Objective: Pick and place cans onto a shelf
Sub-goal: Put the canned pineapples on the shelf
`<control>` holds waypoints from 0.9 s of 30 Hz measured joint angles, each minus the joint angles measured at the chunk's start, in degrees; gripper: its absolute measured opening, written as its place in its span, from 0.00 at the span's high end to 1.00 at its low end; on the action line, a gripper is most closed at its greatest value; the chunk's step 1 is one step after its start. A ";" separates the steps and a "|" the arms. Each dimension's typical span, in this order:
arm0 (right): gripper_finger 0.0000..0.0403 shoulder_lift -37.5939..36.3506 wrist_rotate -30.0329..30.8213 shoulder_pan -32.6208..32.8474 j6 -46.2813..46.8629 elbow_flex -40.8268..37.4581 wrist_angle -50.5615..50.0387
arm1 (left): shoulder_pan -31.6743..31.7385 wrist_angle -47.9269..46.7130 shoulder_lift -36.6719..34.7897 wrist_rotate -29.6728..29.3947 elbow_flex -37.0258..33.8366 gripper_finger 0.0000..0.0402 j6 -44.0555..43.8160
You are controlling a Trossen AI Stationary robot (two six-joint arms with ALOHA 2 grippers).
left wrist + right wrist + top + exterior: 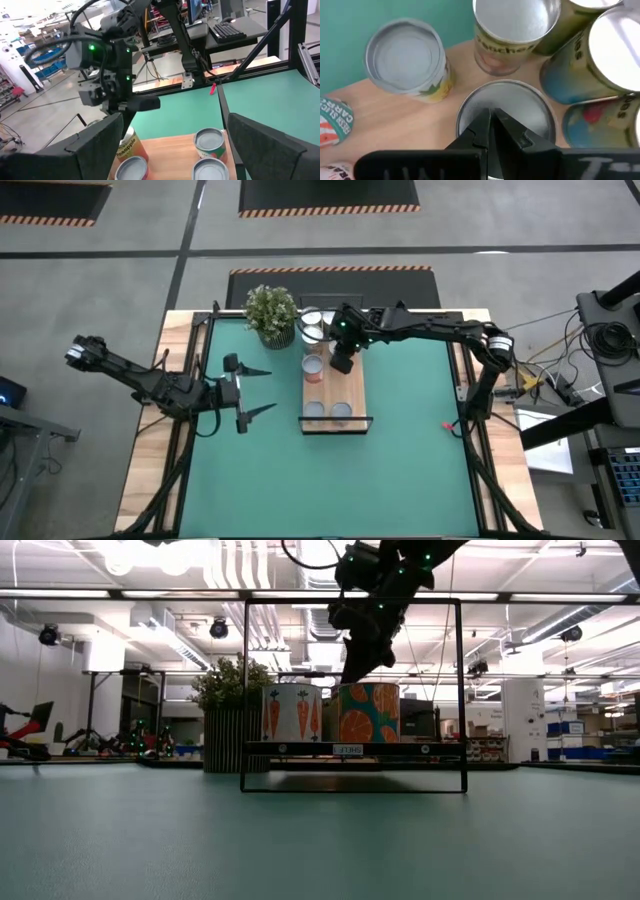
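Note:
The wooden shelf [352,385] lies on the green mat with a black wire frame at its ends. Two cans [314,411] stand at its near end, a red-sided can [314,370] at mid-length, and several more at the far end [312,328]. My right gripper [343,363] is shut, pointing down over the round top of a can [520,102] among the far cans. My left gripper [262,392] is open and empty over the mat, left of the shelf. Its own view looks across the shelf's cans [209,140]. My right gripper has its shut fingertips [485,125] over the middle of the can's silvery top [520,102], coming from above. The fingers hide the spot, so I cannot tell whether they touch the top. The can stands upright on the shelf.
A potted green plant [271,313] stands at the mat's far edge, just left of the far cans. A yellow-labelled can [405,60] and a peach-labelled can [512,27] stand close around the one under my right gripper. The shelf's wire frame [460,690] rises at its ends.

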 joint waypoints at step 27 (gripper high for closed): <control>0.97 2.76 3.15 -1.23 -2.11 -0.31 5.38 | 0.02 -0.15 0.02 0.00 0.00 0.15 -0.15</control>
